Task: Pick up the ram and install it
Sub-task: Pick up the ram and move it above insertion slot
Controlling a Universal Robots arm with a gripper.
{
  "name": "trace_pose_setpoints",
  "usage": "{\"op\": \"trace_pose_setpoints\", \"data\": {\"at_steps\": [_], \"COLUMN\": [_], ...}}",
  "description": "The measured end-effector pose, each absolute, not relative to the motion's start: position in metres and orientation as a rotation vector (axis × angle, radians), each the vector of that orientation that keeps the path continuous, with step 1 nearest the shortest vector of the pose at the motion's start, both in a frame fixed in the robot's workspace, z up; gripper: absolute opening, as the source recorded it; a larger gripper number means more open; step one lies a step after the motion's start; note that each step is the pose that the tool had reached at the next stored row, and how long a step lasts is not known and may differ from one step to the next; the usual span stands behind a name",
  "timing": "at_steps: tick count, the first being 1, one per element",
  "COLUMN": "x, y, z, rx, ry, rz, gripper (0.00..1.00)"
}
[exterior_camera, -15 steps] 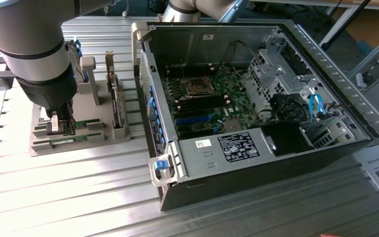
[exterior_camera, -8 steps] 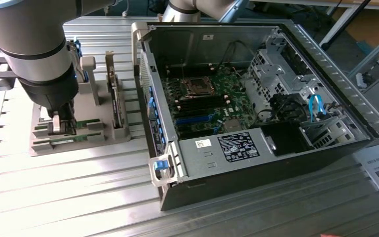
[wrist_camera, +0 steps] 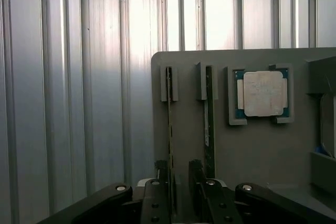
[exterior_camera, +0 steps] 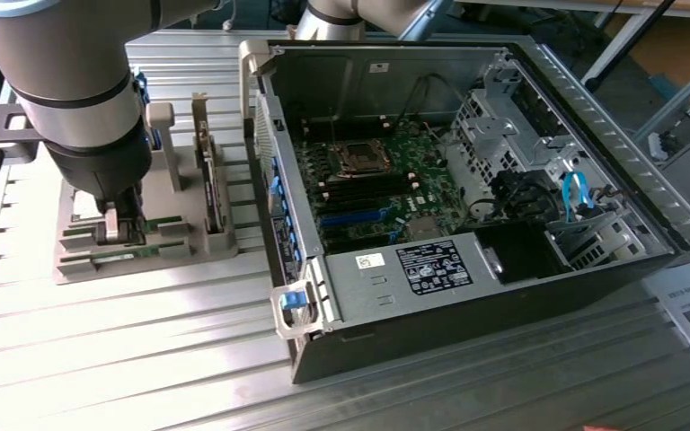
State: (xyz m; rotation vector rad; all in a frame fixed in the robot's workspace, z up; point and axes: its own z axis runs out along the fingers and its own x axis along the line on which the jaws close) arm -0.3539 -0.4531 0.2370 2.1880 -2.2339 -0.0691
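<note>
The ram is standing on edge in the grey holder tray, beside a second stick. The gripper is straddling its middle, jaws sitting slightly apart and not clamping it.

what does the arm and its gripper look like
The arm is a thick grey cylinder with a black band, darker toward the wrist. The gripper is black, with jointed links, silver screw heads and two slim dark fingers.
</note>
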Motion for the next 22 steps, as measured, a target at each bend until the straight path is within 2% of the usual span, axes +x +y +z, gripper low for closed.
{"op": "trace_pose_setpoints", "data": {"at_steps": [22], "x": [-0.354], "y": [-0.454], "z": [0.213], "rx": [2.188], "ry": [-2.234], "rz": [-0.069], "gripper": [0.3]}}
